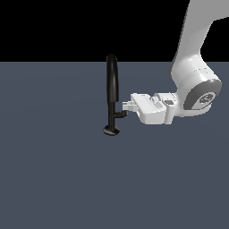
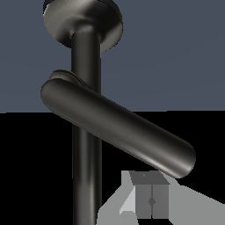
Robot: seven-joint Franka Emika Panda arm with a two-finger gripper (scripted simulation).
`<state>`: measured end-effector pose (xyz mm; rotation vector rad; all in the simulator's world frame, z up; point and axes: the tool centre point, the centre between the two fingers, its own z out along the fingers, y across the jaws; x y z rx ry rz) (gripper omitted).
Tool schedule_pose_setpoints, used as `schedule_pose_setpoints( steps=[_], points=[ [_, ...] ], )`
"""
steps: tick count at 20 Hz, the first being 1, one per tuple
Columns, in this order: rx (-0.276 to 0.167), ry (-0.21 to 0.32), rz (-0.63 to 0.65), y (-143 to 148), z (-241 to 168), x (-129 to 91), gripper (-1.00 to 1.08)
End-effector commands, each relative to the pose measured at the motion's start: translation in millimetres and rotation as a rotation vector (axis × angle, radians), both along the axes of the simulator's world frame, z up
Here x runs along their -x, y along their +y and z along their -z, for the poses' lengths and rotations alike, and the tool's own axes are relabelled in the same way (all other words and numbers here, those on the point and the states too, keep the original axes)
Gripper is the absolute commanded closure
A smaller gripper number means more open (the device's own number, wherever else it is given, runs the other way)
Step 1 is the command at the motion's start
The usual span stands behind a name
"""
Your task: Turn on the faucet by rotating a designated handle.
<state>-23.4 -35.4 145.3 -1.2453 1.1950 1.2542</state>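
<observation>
Approach done, rotation pending, I judge. White gripper [image 1: 127, 106] reaches sideways to the short black L-shaped handle [image 1: 120, 114] low on the tall glossy black arched faucet [image 1: 111, 85]; fingers apparently together, contact uncertain. Faucet stands mid-floor.

Flat, even simulator light, sharp renders, no cast shadows, soft sheen along the glossy faucet [image 1: 112, 85].

obstacle: faucet [image 1: 112, 85] stem, handle [image 1: 120, 114] just before claw [image 1: 125, 106] | elsewhere: open floor [image 1: 53, 179]
</observation>
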Motion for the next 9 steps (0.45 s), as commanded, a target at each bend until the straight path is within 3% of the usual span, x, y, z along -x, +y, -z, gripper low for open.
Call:
schedule_pose_setpoints(
  steps=[1,9],
  points=[
    [0.000,0.012,0.001,-1,17,8,1.08],
    [-0.002,0.027,0.001,-2,61,28,1.08]
  ],
)
